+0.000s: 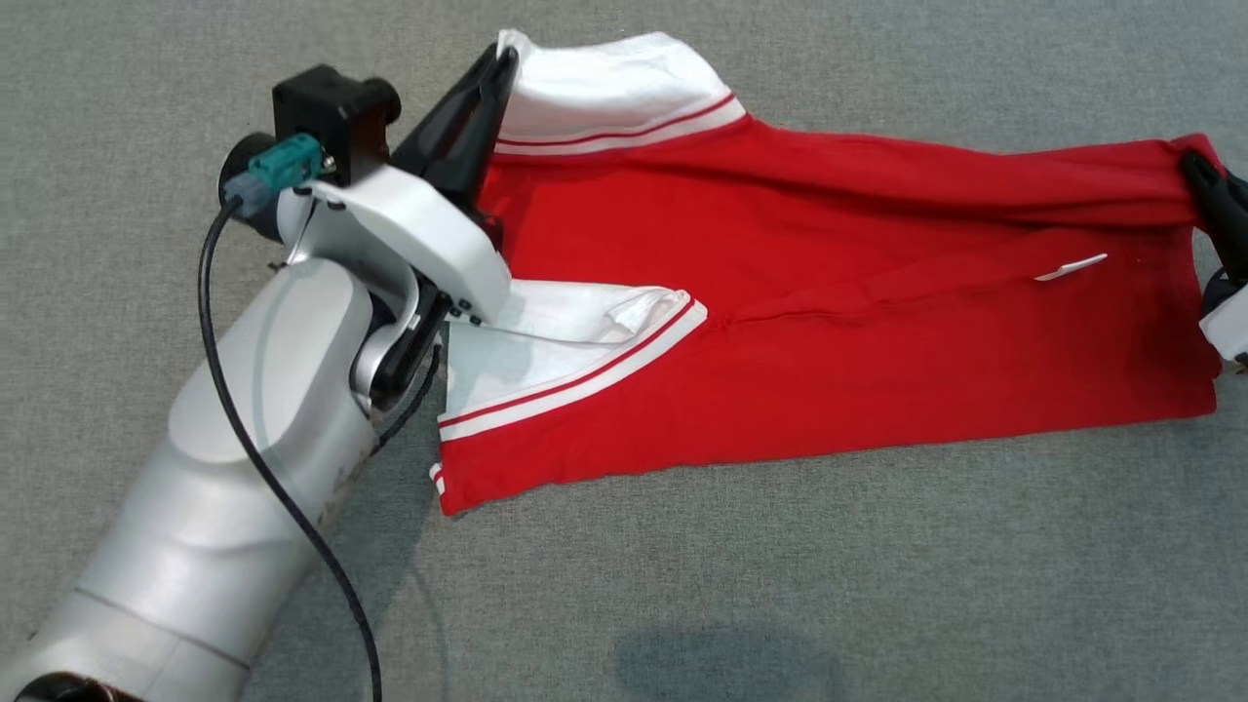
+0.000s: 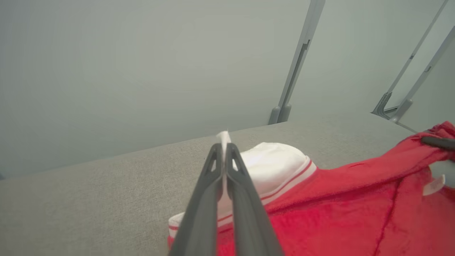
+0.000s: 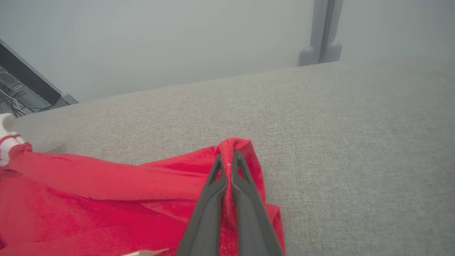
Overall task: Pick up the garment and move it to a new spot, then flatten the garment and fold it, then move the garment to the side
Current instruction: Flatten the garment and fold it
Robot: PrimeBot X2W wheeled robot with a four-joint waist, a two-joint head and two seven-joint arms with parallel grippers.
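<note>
Grey woven fabric surface (image 1: 780, 585), with a pale wall (image 2: 142, 71) and grey upright posts (image 2: 295, 71) behind. One red shirt (image 1: 829, 341) with white, red-striped sleeves, spread across the middle of the surface, sleeves at the left end, and a small white label (image 1: 1071, 267) on the red cloth toward the right. Left gripper (image 1: 502, 63) clenched on the edge of the far white sleeve (image 1: 604, 88) at far left; right gripper (image 1: 1194, 171) clenched on the shirt's far right corner, red cloth bunched between its fingers.
</note>
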